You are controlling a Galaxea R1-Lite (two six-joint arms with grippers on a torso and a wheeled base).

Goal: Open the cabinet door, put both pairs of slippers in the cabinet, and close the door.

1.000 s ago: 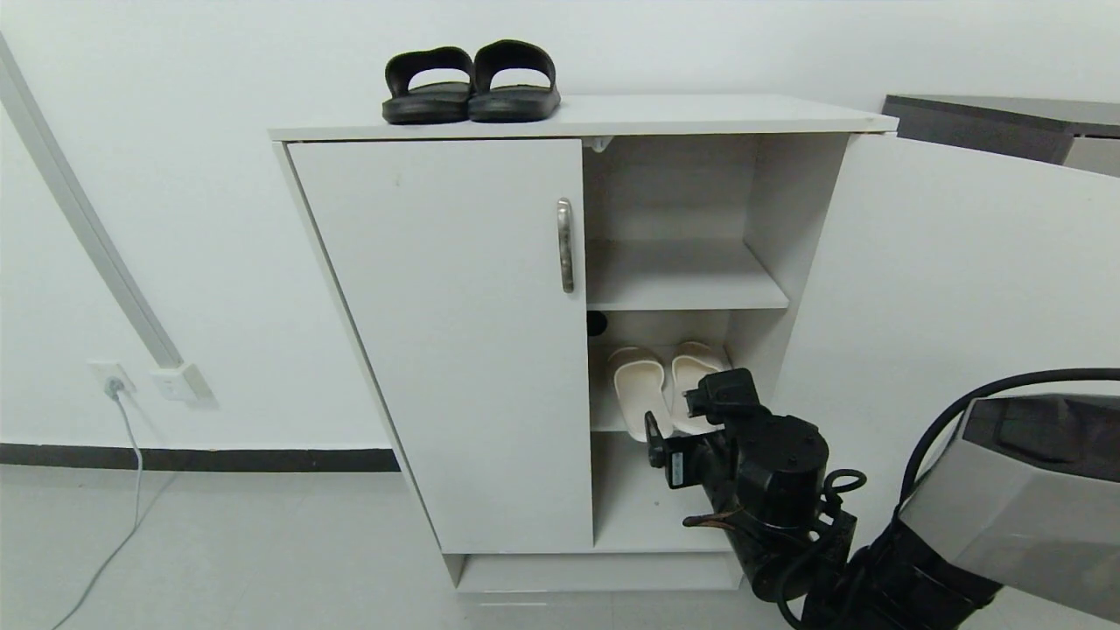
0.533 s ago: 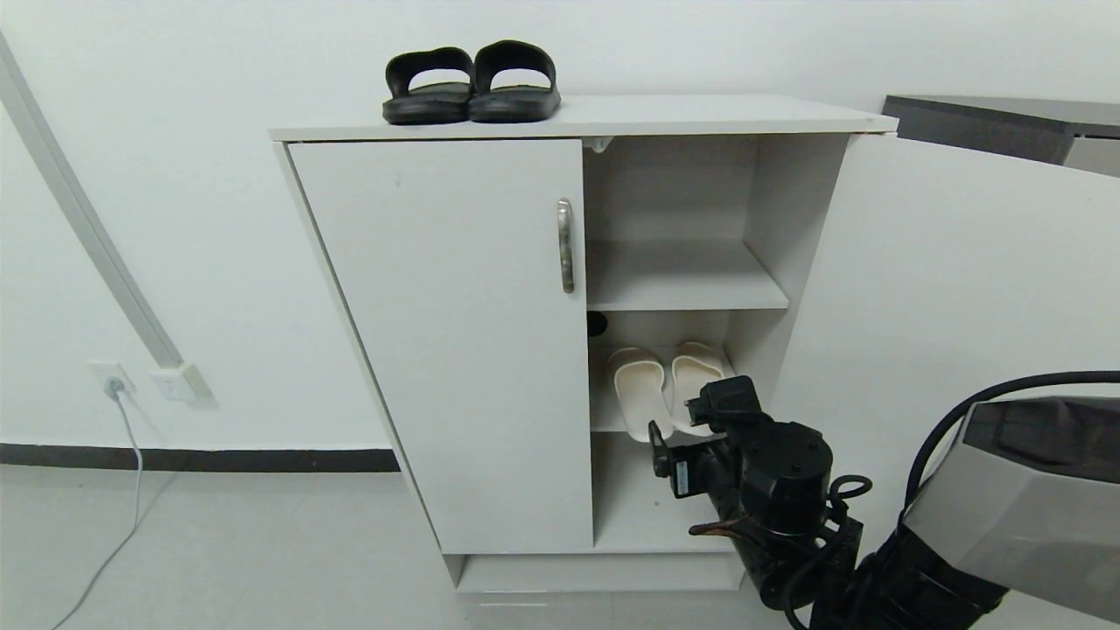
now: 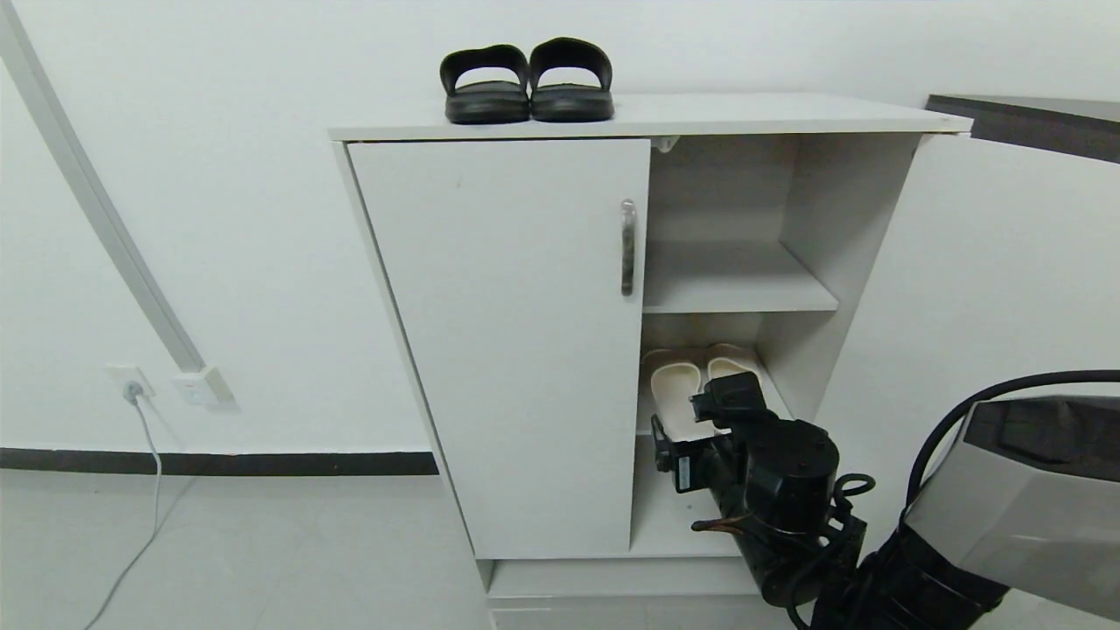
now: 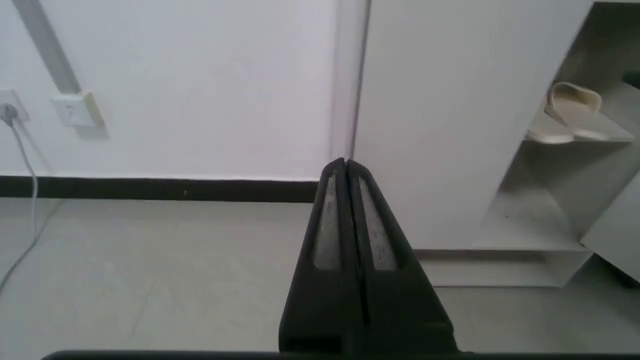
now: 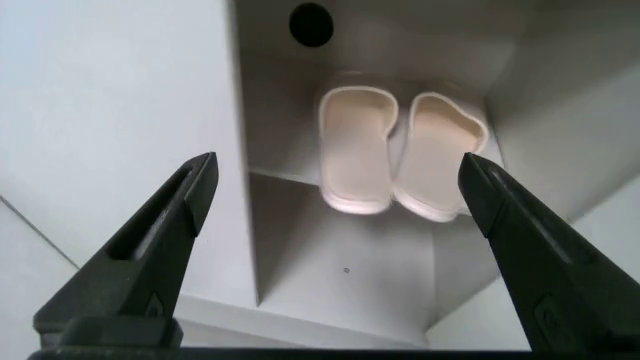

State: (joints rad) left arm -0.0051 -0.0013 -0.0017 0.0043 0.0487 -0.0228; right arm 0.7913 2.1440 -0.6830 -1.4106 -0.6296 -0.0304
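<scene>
**Fingers (image 5: 185, 205) of your right gripper (image 3: 691, 418) spread wide, facing the white slippers (image 3: 675, 385)**

Your right gripper hangs low before the open half of the cabinet (image 3: 770, 109). Both of its fingers are parted wide, with nothing held between them. The white slippers lie side by side on the middle shelf (image 5: 290, 160), inside the cabinet and beyond the fingertips. In the right wrist view the pair sits framed in the gap between the two fingers, and neither finger touches it. By the look of it, this pair is already stowed, which would explain why the fingers hold nothing.

The right door (image 3: 989, 280) stands swung out to the robot's right, so the shelves on that side can be reached. The left door (image 3: 507, 341) is shut, with its metal handle (image 3: 627, 248) at the inner edge.

The black slippers (image 3: 569, 107) sit together on top of the cabinet, above the shut left door and well apart from both grippers. They are the pair you have yet to put inside. The upper shelf (image 3: 735, 280), just above the white pair, looks like a fitting place for them.

Your left gripper (image 4: 345, 175) has its fingers pressed flat together and holds nothing. It points nearly level toward the wall near the cabinet's left side, well clear of the slippers. That is probably a resting pose that keeps it out of the way.
</scene>
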